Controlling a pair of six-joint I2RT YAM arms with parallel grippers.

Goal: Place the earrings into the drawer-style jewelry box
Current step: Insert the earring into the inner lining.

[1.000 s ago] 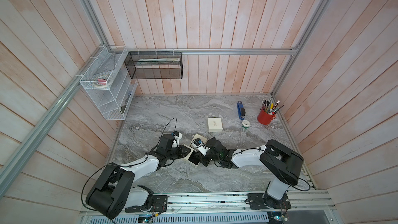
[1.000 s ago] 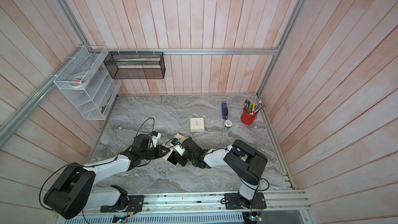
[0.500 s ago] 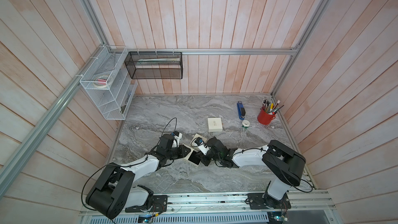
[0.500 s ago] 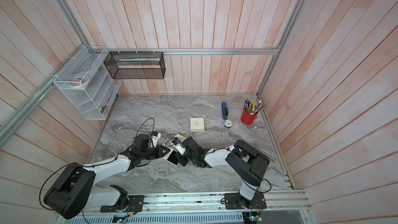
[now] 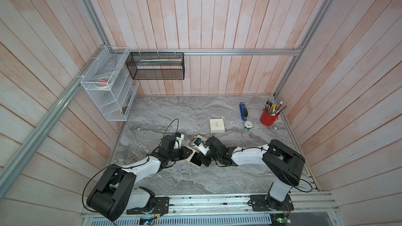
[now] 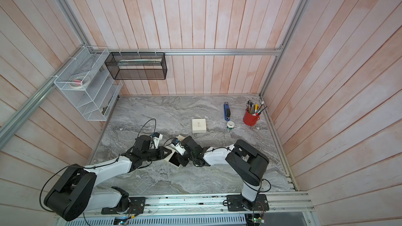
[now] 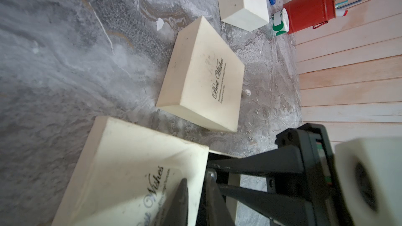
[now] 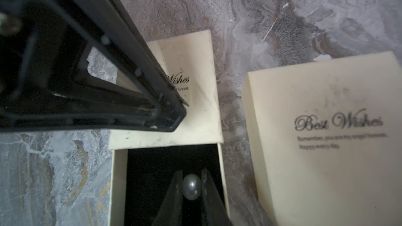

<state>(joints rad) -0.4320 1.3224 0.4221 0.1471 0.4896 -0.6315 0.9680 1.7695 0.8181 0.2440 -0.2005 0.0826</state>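
Grey marble table, wide bare stretch toward near edge. Cream jewelry box mid-table, black-lined drawer pulled out; second cream box just beside, narrow gap. Clenched: left gripper, tips pressing sleeve top near its mouth. Pinched in right gripper: pearl earring, inside drawer rim.

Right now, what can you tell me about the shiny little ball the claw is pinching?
It is a small pearl earring, round to slightly egg-shaped, smooth and silvery grey-white, with a bright glint. No post or hook shows. The right claw pinches it from both sides. It hangs over the black-lined inside of the open cream drawer; whether it touches the lining cannot be told.
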